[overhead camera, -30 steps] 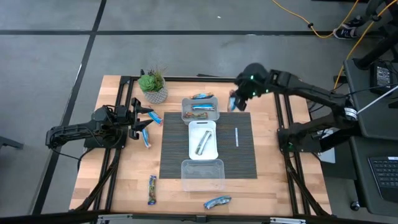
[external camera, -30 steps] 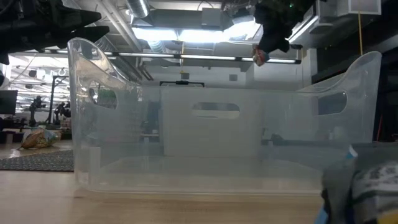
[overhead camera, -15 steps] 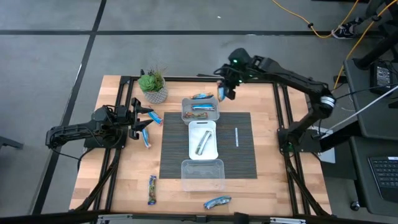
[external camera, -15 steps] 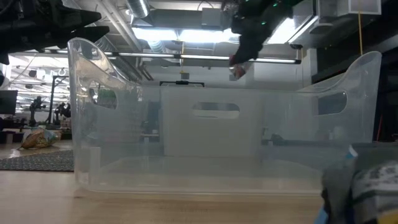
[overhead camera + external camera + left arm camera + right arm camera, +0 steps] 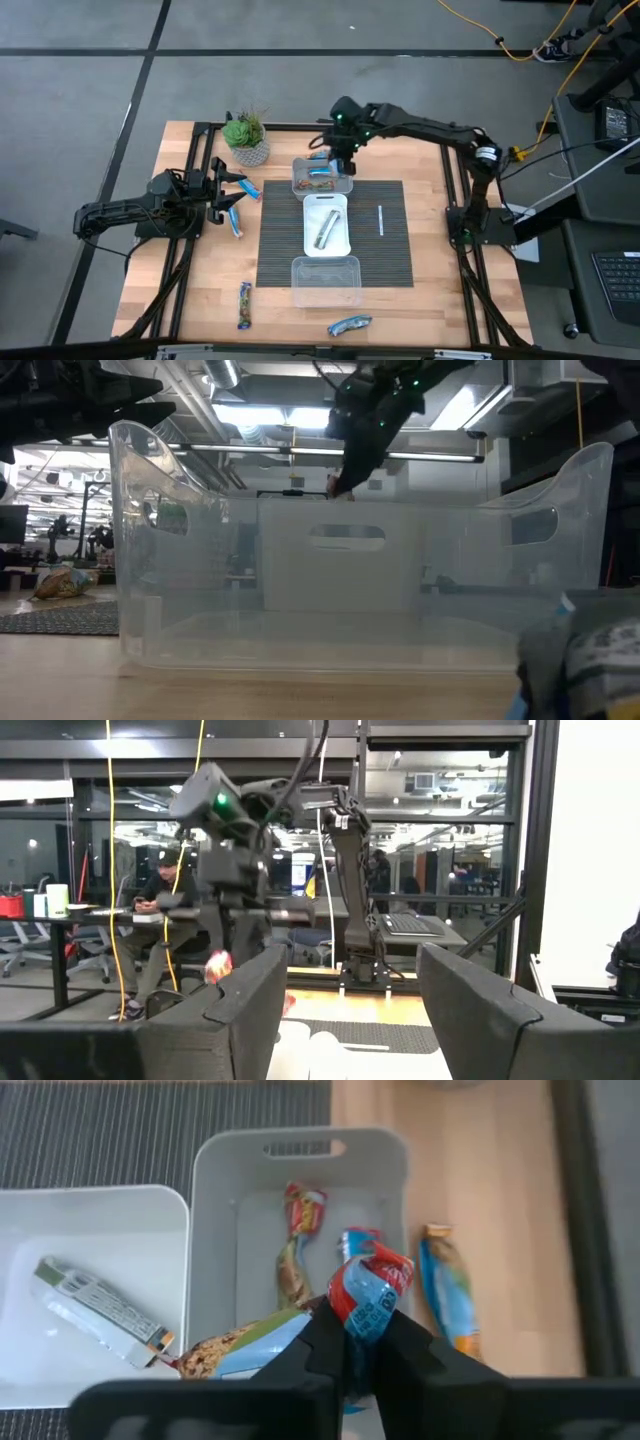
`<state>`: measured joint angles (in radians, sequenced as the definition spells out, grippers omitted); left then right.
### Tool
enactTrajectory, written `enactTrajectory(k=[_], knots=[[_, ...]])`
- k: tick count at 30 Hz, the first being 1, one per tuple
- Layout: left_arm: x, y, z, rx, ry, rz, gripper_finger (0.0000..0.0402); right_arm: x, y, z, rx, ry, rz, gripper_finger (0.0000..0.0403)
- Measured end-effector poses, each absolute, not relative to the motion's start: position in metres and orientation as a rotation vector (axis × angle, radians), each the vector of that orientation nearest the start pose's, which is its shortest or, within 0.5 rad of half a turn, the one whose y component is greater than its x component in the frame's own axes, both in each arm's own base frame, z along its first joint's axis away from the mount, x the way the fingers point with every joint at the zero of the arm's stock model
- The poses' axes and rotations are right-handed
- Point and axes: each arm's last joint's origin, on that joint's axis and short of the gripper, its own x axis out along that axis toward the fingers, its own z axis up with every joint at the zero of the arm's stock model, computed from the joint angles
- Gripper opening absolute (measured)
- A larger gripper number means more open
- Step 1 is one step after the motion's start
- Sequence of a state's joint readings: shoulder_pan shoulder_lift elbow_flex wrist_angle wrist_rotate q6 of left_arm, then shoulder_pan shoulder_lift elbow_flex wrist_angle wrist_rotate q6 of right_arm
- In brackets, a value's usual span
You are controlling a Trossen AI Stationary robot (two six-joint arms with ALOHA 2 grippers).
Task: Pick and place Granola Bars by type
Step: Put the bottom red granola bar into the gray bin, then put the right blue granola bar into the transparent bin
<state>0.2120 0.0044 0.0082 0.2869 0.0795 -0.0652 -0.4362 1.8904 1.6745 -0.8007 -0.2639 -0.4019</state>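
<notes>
My right gripper (image 5: 340, 158) (image 5: 362, 1342) hangs above the far clear tub (image 5: 322, 180) (image 5: 300, 1150), shut on a granola bar (image 5: 368, 1292) with a red and blue wrapper. That tub holds two bars (image 5: 298, 1240). The middle tub (image 5: 326, 226) holds one bar (image 5: 96, 1306), and the near tub (image 5: 326, 280) has none. Loose bars lie flat on the wood beside the far tub (image 5: 325, 155), near my left gripper (image 5: 244, 186) and by the near edge (image 5: 243, 305) (image 5: 349, 325). My left gripper (image 5: 222, 192) (image 5: 350, 1020) waits open at the table's left. My right gripper pinches the granola bar near one crimped end (image 5: 372, 1308) between its two fingers, coming from above and pointing down. That red and blue end sticks out past the fingertips. The bar is lifted clear, above the far tub; the rest of it sticks out on the other side of the fingers.
A potted plant (image 5: 246, 138) stands at the far left corner. A thin white stick (image 5: 380, 220) lies on the dark striped mat (image 5: 385, 260), right of the middle tub. In the low view the near tub's wall (image 5: 340, 580) fills the picture. A person sits in the room behind (image 5: 165, 920).
My right gripper has carried the bar toward the table's left, from the mat's far right corner to above the far tub, sinking a little on the way. It has stayed shut on the bar. The left arm has kept still.
</notes>
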Motion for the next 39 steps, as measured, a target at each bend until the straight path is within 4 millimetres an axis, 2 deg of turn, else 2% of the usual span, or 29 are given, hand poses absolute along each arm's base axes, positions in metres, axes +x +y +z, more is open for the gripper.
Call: enactTrajectory(k=[5,10,18,30,34,39], knots=[[0.092,0.017,0.193,-0.023,-0.292,0.122,0.0219,0.382,-0.159,0.262,-0.045,0.993,0.073,0.0032],[0.092,0.017,0.193,-0.023,-0.292,0.122,0.0217,0.387,-0.159,0.254,-0.069,0.997,0.089,0.0022],[0.092,0.017,0.193,-0.022,-0.292,0.122,0.0219,0.389,-0.162,0.255,-0.099,0.989,0.041,0.0064],[0.092,0.017,0.193,-0.022,-0.292,0.122,0.0218,0.389,-0.162,0.255,-0.099,0.988,0.041,0.0068],[0.092,0.017,0.193,-0.023,-0.292,0.122,0.0217,0.389,-0.162,0.255,-0.099,0.987,0.041,0.0091],[0.092,0.017,0.193,-0.022,-0.292,0.122,0.0219,0.389,-0.162,0.255,-0.098,0.987,0.041,0.0141]])
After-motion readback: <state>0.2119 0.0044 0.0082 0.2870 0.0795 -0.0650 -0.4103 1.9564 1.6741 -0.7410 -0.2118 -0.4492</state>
